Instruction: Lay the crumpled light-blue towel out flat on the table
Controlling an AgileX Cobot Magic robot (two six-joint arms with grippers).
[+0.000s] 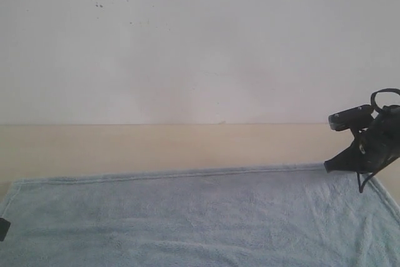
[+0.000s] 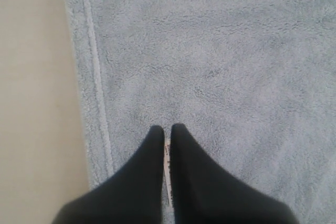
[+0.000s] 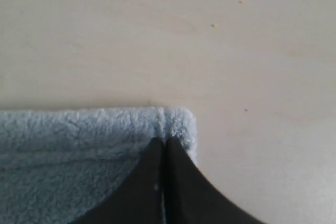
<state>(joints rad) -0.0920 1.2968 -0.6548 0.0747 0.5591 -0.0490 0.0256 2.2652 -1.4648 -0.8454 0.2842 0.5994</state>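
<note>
Right end effector (image 3: 164, 141) has its two dark fingers pressed together at a corner of the towel (image 3: 63, 150). The pile bunches into a small crease right at the tips, so I read it as pinching that corner. In the exterior view I see the same end effector (image 1: 328, 166) low at the far right corner of the towel (image 1: 187, 217), its tip touching the cloth.

On my left wrist feed, the left end effector (image 2: 165, 128) is also closed to a thin slit over the towel (image 2: 220, 66), near its stitched hem (image 2: 97, 77). A white label (image 2: 167, 163) shows in that slit. I cannot tell whether the fingers clamp it or just sit above it.

The towel lies spread across the near part of the tabletop (image 1: 156, 145), its far edge running nearly straight from side to side. Bare tabletop (image 3: 184, 40) with a few small specks (image 3: 212, 25) lies beyond the pinched corner. A white wall (image 1: 200, 42) stands behind.
</note>
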